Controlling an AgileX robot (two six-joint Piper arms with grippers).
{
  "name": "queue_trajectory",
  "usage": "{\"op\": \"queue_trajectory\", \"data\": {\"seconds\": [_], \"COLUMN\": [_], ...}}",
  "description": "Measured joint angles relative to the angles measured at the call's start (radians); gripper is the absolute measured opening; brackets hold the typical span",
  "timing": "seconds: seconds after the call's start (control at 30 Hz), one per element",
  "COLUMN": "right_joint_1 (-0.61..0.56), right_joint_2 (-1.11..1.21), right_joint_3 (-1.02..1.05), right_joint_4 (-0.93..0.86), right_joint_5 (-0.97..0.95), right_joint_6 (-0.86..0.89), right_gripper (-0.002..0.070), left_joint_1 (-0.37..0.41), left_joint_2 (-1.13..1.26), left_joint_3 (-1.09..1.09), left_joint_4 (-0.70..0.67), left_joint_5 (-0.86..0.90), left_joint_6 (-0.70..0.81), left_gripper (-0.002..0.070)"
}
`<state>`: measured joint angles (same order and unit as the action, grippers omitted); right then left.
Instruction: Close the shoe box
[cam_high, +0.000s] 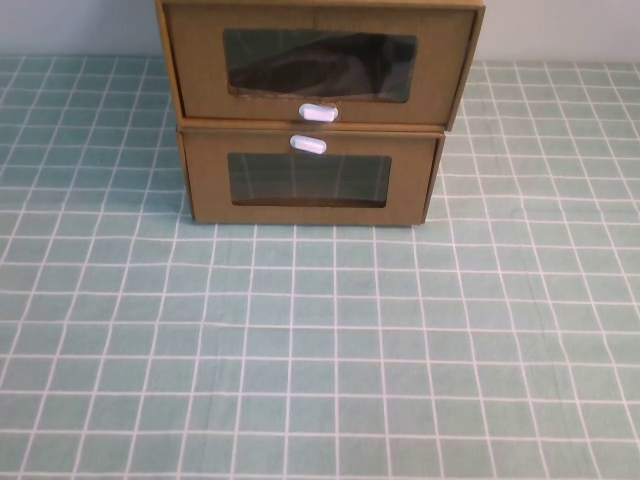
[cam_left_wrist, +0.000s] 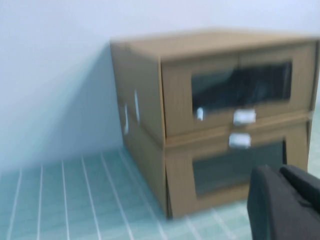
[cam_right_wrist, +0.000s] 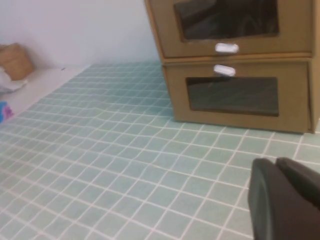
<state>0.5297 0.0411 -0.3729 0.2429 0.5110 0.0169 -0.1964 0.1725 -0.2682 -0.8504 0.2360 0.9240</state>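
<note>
The shoe box (cam_high: 200, 70) is the upper of two stacked brown cardboard boxes at the back middle of the table. It has a dark clear window and a white pull tab (cam_high: 318, 113) below the window. Its drawer front looks nearly flush with its shell in the left wrist view (cam_left_wrist: 175, 95). It also shows in the right wrist view (cam_right_wrist: 165, 25). Neither gripper shows in the high view. My left gripper (cam_left_wrist: 280, 172) is shut and empty, off the boxes' front left. My right gripper (cam_right_wrist: 275, 162) is shut and empty, above the cloth in front of the boxes.
The similar lower box (cam_high: 310, 215) has its white tab (cam_high: 308, 145) above its window. A green checked cloth (cam_high: 300, 350) covers the table. A brown object (cam_right_wrist: 15, 60) and a blue item (cam_right_wrist: 4, 111) lie beyond the cloth's edge.
</note>
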Motion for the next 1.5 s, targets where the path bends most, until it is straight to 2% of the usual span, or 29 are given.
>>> {"op": "queue_trajectory", "data": {"seconds": [0.3, 0.43, 0.67, 1.0, 1.13, 1.2, 1.4, 1.5], "right_joint_1": [0.000, 0.000, 0.000, 0.000, -0.009, -0.071, -0.385, -0.483], "right_joint_2": [0.000, 0.000, 0.000, 0.000, -0.005, -0.009, -0.028, -0.049], "right_joint_3": [0.263, 0.335, 0.400, 0.400, 0.400, 0.400, 0.400, 0.400], "right_joint_4": [0.000, 0.000, 0.000, 0.000, -0.038, -0.071, -0.088, -0.088], "right_joint_5": [-0.324, -0.389, -0.360, -0.179, -0.171, -0.177, -0.243, -0.216], "right_joint_6": [-0.009, -0.011, -0.011, -0.011, -0.011, -0.011, -0.044, -0.074], "right_gripper": [-0.0011, -0.0011, -0.0011, -0.0011, -0.0011, -0.0011, -0.0011, -0.0011], "left_joint_1": [0.000, 0.000, 0.000, 0.000, 0.000, 0.000, 0.000, 0.000], "left_joint_2": [-0.004, -0.005, -0.006, -0.006, -0.006, -0.006, -0.006, -0.006], "left_joint_3": [0.250, 0.292, 0.294, 0.294, 0.294, 0.294, 0.294, 0.294], "left_joint_4": [-0.012, -0.017, -0.020, -0.020, -0.020, -0.020, -0.020, -0.020], "left_joint_5": [-0.142, -0.189, -0.185, -0.184, -0.184, -0.184, -0.184, -0.184], "left_joint_6": [0.000, 0.000, 0.000, 0.000, 0.000, 0.000, 0.000, 0.000], "left_gripper": [-0.0005, -0.0005, -0.0005, -0.0005, -0.0005, -0.0005, -0.0005, -0.0005]}}
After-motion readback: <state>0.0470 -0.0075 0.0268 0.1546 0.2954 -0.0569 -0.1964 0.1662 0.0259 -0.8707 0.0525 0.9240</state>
